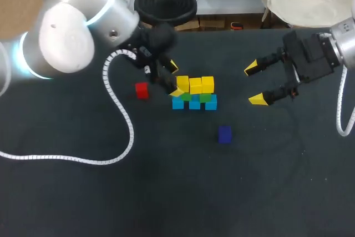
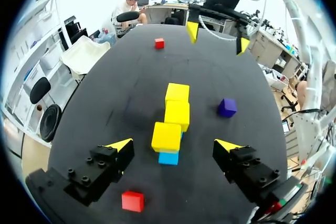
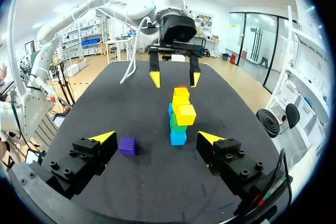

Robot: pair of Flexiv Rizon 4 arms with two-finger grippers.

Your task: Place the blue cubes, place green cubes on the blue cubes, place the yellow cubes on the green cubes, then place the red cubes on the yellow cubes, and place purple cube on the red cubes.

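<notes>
Yellow cubes (image 2: pixel 177 114) are seen lined up ahead of the wide-spread tool (image 2: pixel 174 145), a purple cube (image 2: pixel 227 107) nearby.

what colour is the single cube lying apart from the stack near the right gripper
Purple; the cube shows best in the right wrist view.

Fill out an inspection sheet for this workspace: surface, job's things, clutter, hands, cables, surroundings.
surface: dark table.
job's things: row of three blue cubes, green cubes on them, three yellow cubes on top; red cube loose beside the left hand; second red cube loose near the right hand; purple cube loose, apart from the row.
clutter: nothing seen.
hands: left hand open at the row's end, holding nothing; right hand open, apart from the row, empty.
cables: white coiled cable from the left arm lies across the table.
surroundings: nothing seen reaching over the table.
</notes>
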